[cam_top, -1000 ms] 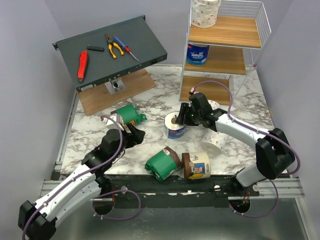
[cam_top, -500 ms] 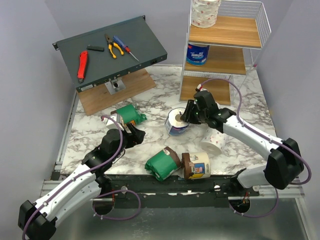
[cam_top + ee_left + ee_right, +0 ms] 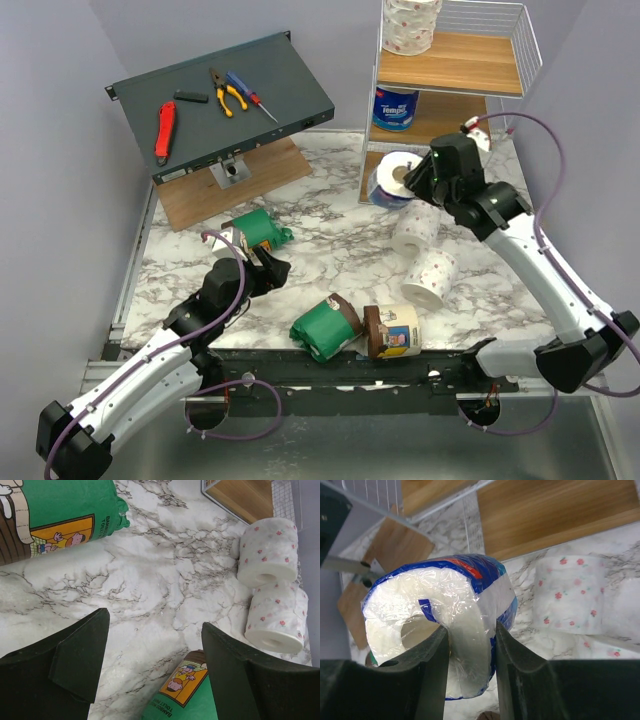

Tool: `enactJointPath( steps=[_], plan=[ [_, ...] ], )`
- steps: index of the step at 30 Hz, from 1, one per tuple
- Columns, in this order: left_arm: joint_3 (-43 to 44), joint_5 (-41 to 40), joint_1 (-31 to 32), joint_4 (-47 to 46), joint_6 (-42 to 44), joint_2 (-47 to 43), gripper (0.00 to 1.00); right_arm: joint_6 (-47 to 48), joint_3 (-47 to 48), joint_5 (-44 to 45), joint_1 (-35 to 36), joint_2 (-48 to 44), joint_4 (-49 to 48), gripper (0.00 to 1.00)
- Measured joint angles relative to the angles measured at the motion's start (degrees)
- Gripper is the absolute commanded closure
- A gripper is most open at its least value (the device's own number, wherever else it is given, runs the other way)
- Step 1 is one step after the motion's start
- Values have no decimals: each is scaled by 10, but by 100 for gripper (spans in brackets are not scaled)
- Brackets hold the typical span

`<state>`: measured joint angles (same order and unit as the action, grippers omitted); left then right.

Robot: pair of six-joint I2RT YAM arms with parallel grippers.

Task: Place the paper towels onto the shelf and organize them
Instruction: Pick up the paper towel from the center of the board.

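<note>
My right gripper is shut on a blue-and-white wrapped paper towel roll, one finger inside its core, and holds it in the air in front of the shelf's bottom board. The top tier holds a speckled roll; the middle tier holds a blue roll. Two speckled rolls lie on the table. My left gripper stands open and empty over the marble, between two green rolls. A cream-and-brown roll lies beside the nearer one.
A dark grey slanted panel with hand tools stands at the back left, on a wooden board. Grey walls close in the left and right sides. The shelf's wire frame is just above the held roll.
My right gripper has shut on the blue-and-white roll and lifted it from the table's middle, back and right to the shelf's bottom tier. The left arm has not moved.
</note>
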<state>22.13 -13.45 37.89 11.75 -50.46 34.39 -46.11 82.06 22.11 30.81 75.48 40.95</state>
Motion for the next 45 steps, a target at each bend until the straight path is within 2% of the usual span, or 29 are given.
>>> enactJointPath(
  steps=[11, 20, 26, 45],
  plan=[
    [0, 1, 0, 0, 0, 0, 23, -62, 105, 45, -72, -8, 51, 99],
    [0, 3, 0, 0, 0, -2, 23, -93, 171, 34, -136, 65, 54, 99],
    [0, 4, 0, 2, 0, -19, 23, -99, 175, 34, -143, 95, 54, 99],
    [0, 4, 0, 4, 1, -30, 23, -100, 210, 44, -163, 111, 37, 99]
  ],
)
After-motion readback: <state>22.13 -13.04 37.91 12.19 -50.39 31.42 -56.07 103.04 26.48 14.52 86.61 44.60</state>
